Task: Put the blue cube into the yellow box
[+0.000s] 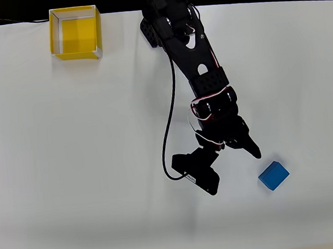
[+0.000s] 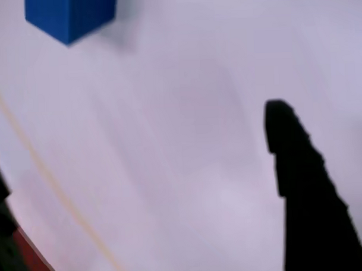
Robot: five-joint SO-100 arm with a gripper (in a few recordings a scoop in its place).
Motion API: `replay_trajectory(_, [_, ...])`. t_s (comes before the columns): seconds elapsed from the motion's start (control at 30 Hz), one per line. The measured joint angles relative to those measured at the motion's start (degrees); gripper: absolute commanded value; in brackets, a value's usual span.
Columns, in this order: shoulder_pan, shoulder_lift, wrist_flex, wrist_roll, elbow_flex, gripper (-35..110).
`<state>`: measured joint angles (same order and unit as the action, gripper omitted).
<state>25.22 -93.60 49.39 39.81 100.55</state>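
Your fingers (image 1: 235, 168) are spread apart and empty, just short of the blue cube (image 1: 273, 175), which sits loose on the white surface (image 1: 88, 166). Close off-centre and you'll nudge it away (it lies skewed). The yellow box (image 1: 75, 33) waits far across.

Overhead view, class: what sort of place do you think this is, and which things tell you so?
Probably a robotics test bench, not a home or workshop: a bare white table carrying just a blue cube and a yellow box, with a black arm whose gripper hangs open near the cube.
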Motion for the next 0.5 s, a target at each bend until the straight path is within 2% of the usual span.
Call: replay_trajectory(0.5, [6.42,29.53,2.46,-9.40,-31.99,70])
